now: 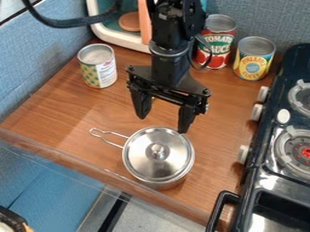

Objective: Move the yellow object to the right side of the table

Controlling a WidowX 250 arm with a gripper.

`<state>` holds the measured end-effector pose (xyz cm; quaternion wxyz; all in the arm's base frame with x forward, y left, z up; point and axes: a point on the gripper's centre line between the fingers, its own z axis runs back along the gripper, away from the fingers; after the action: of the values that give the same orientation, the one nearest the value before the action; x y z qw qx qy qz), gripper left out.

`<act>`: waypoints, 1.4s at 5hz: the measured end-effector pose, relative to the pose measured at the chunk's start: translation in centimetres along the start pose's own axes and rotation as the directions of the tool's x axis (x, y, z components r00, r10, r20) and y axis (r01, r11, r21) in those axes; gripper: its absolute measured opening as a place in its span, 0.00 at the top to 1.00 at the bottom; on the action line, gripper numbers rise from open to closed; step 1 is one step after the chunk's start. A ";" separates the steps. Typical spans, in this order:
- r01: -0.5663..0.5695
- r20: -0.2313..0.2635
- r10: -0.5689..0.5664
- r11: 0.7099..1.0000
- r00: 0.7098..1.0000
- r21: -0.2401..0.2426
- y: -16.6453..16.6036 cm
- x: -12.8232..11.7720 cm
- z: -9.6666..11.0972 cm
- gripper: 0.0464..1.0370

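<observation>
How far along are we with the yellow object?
The yellow can stands at the right, beside the stove, so that may already be done. The tool is open near the pot, holding nothing. If the yellow-green can is meant, its whole move remains: it stands at the left.

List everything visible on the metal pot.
The pot is shiny, silver-coloured and round, upright on the wood-look counter. Its lid is on, with a round central knob. A wire loop handle points to the view's upper left. The open gripper hangs by its far rim; contact can't be told.
</observation>
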<state>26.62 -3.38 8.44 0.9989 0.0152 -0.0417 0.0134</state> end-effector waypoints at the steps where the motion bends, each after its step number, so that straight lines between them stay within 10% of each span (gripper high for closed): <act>1: 0.004 -0.036 -0.004 1.000 0.999 0.001 -0.1 -0.2 -0.9 0.04; 5: -0.074 -0.053 0.074 0.997 0.996 0.002 6.1 11.2 -5.2 0.04; 7: -0.040 -0.088 0.043 0.999 0.995 0.035 8.0 12.9 -7.5 0.04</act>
<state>39.85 5.13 2.25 0.9989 0.0301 0.0024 0.0355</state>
